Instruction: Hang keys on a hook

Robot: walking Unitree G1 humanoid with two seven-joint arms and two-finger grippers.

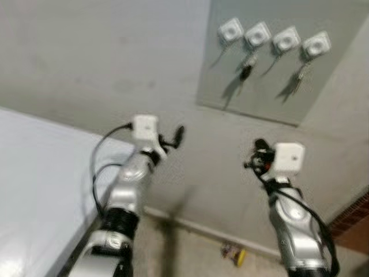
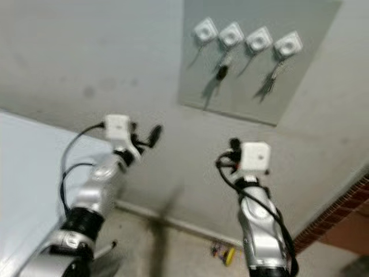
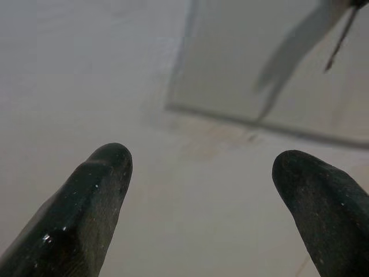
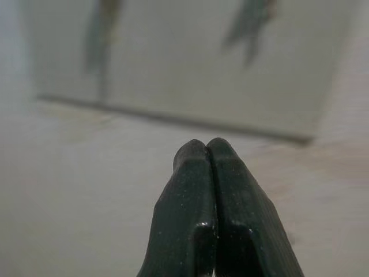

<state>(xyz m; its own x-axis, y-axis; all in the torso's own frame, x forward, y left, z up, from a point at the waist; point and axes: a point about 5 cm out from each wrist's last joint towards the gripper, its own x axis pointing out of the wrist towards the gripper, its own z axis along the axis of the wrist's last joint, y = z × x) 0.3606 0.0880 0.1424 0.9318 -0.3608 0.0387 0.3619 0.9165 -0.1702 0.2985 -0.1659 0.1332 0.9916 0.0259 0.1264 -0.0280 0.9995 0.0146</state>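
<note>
Keys [image 1: 247, 68] hang on the second hook [image 1: 257, 36] of the wall panel [image 1: 259, 98], up and ahead of both arms; right gripper [image 4: 206, 151] pinched closed and empty, nearer; left gripper [image 3: 202, 173] spread open.

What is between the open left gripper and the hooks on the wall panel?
Nothing visible. The left gripper is raised below the panel, with only bare wall between it and the four hooks; two already carry keys.
</note>
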